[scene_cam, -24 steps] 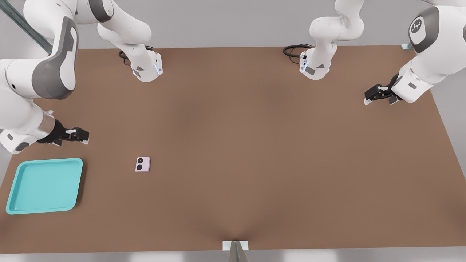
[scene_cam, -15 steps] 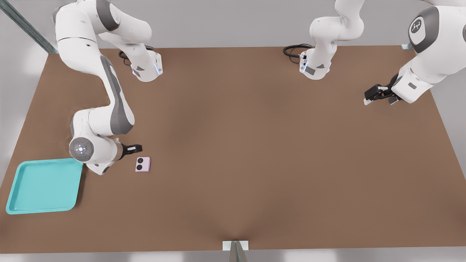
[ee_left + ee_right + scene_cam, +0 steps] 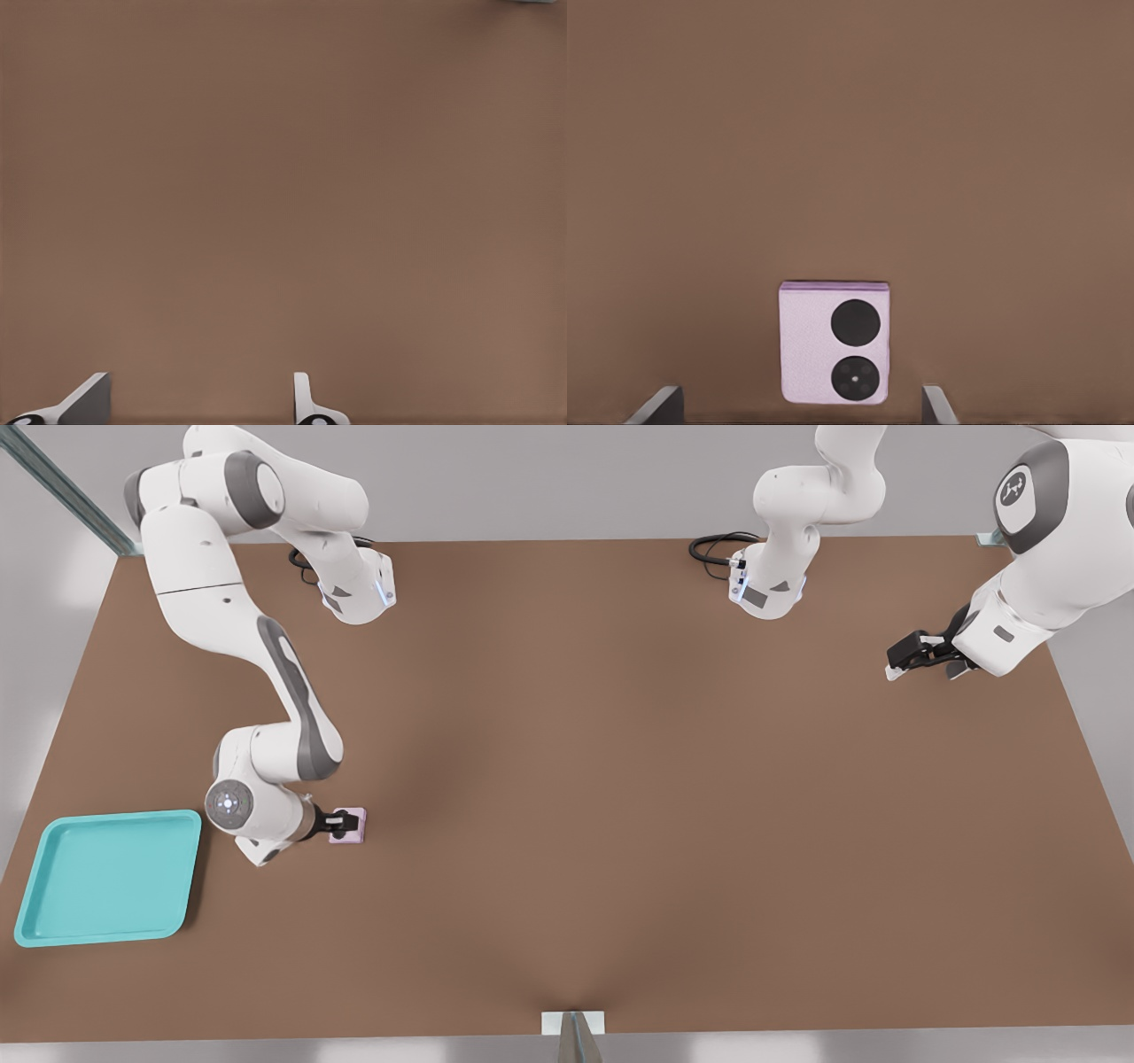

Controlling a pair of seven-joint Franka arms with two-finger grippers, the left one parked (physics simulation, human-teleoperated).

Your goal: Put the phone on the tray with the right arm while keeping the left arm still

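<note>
The small pale pink-lilac phone [image 3: 357, 829] lies flat on the brown table, left of centre in the front view, partly covered by my gripper [image 3: 341, 820]. In the right wrist view the phone [image 3: 834, 343] shows its two black lenses. It sits between the two spread fingertips [image 3: 937, 405] of the gripper [image 3: 797, 414], which is open and holds nothing. The turquoise tray [image 3: 106, 877] rests at the front view's lower left, a short way from the phone, with nothing in it.
Both arm bases [image 3: 359, 589] [image 3: 766, 584] stand along the table's far edge, each with a black cable. A small metal bracket [image 3: 573, 1026] sits at the near edge. The parked arm's gripper [image 3: 921, 655] hangs over the front view's right side.
The right arm swung in from the front view's left edge. Its gripper travelled to the phone and dropped over it, where before it hung above the tray's far side.
</note>
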